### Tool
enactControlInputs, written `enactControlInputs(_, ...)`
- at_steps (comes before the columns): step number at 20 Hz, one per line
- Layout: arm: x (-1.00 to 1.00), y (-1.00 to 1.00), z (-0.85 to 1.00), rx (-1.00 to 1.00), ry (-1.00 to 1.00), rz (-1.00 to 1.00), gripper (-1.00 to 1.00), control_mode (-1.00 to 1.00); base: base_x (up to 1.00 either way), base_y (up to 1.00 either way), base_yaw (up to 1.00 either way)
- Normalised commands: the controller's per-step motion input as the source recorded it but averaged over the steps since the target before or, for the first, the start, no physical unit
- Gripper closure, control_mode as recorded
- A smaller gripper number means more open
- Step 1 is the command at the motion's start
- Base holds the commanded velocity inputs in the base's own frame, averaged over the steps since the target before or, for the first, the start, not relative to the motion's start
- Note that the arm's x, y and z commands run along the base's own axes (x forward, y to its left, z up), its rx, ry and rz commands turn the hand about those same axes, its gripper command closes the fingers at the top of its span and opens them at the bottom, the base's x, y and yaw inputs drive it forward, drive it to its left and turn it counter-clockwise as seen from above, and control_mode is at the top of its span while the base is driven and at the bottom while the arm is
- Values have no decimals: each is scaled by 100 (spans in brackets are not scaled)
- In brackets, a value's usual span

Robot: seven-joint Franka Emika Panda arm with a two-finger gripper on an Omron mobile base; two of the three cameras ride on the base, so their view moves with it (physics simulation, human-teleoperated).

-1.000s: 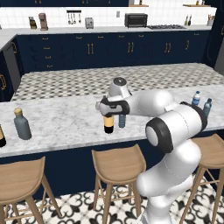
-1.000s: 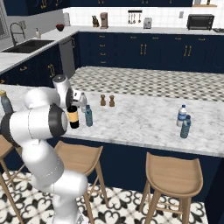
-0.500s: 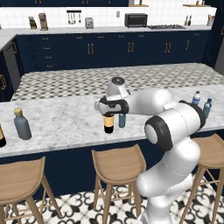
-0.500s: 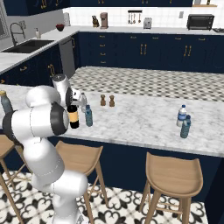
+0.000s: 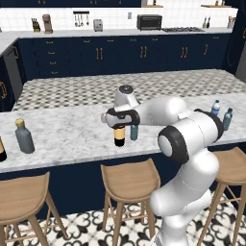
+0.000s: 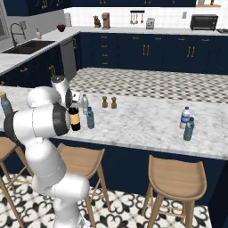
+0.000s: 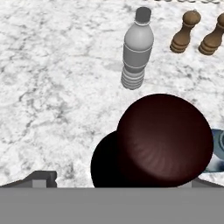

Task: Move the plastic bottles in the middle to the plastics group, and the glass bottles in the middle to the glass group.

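Marble island counter spans the scene, three wooden stools tucked under its near edge. White arm bends over the counter middle, gripper hanging directly above the wine bottle, hand hiding the neck in the left base view. In the hand view the dark red bottle top sits close under the camera, off to the right, in front of the right finger; fingers spread wide, not touching it.

Wine bottle stands upright at the counter middle, tan-orange label facing the stools. Teal bottle stands just beside it on its right, close enough to crowd that side. Clear greyish bottle stands upright a bit beyond, toward the far side of the counter. Two brown shakers further along, side by side, apart from the bottles.

Plastics group sits near the right end: clear bottle with blue cap and teal bottle, just beside each other. Squat grey bottle with tan cap near the left end, a dark bottle at the picture edge beside it.
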Motion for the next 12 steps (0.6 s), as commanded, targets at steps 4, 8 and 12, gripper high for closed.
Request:
enactControlInputs(4,0,-1,-2,0,0,0,-100,-100,0,0,0)
enactControlInputs(8,2,0,-7,0,0,0,-100,-100,0,0,0)
enactControlInputs(12,1,0,-21,0,0,0,-100,-100,0,0,0)
